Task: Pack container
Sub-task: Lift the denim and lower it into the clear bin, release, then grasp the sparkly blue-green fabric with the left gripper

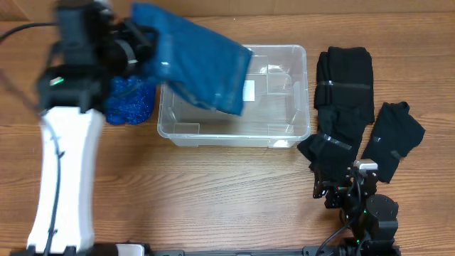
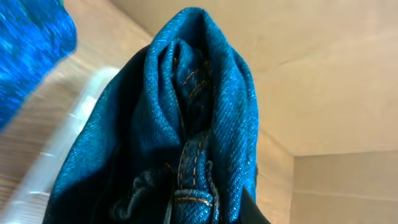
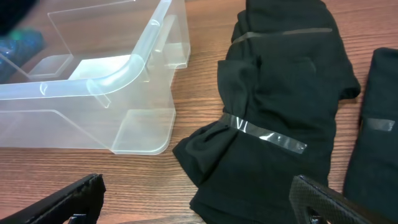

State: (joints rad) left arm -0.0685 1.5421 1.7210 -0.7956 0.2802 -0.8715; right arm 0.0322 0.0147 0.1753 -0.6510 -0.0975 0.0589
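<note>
The clear plastic container (image 1: 284,131) sits at the middle of the table, with a white label (image 1: 249,90) on its bottom. My left gripper (image 1: 146,50) is shut on folded blue jeans (image 1: 199,64) and holds them raised over the container's left half. In the left wrist view the jeans (image 2: 186,124) fill the middle of the frame and hide the fingers. My right gripper (image 1: 341,190) is open and empty, low near the table's front right, just in front of a black garment (image 3: 280,106). The container's corner (image 3: 124,68) shows in the right wrist view.
A crumpled bright blue cloth (image 1: 130,101) lies left of the container. A black garment (image 1: 345,92) with clear tape bands and a second black garment (image 1: 394,139) lie to the container's right. Bare wood lies in front of the container.
</note>
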